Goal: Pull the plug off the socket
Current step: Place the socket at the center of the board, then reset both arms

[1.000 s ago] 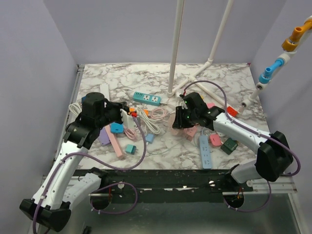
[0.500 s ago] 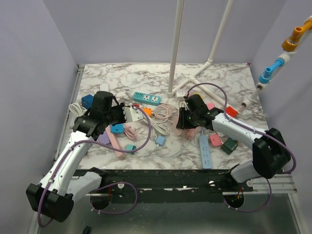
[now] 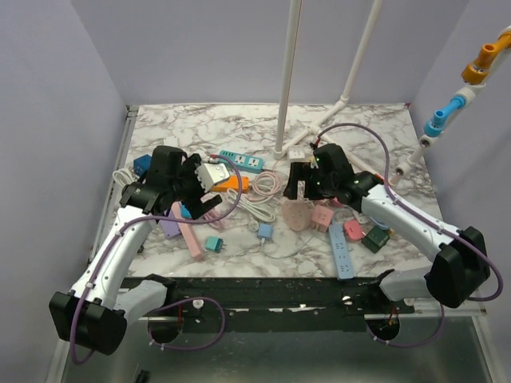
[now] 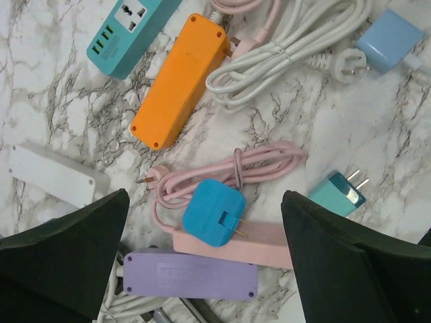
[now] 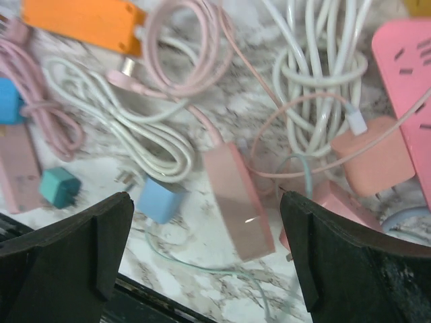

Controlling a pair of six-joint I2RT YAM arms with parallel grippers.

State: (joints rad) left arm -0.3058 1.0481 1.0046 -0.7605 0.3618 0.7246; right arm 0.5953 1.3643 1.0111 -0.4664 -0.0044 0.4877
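The marble worktop carries a loose spread of power strips, cables and plugs. The left arm reaches over the left half of the spread and the right arm over the centre.

Left claw: fingers wide apart, holding nothing, above the worktop. Right claw: fingers wide apart, holding nothing, above a pink block with a pink lead.

The orange power strip lies flat, its plain side up, between the teal strip and a bundled white cable. The pink plug lies on the worktop just beside one end of the orange power strip, not seated in any socket; its cable runs off into a loose coil.

Below the left claw, a pink power strip lies against a purple strip. A blue plug rests on the pink power strip with its prongs bare. A small teal plug lies just beside them, and a light-blue plug lies at the end of the white cable.
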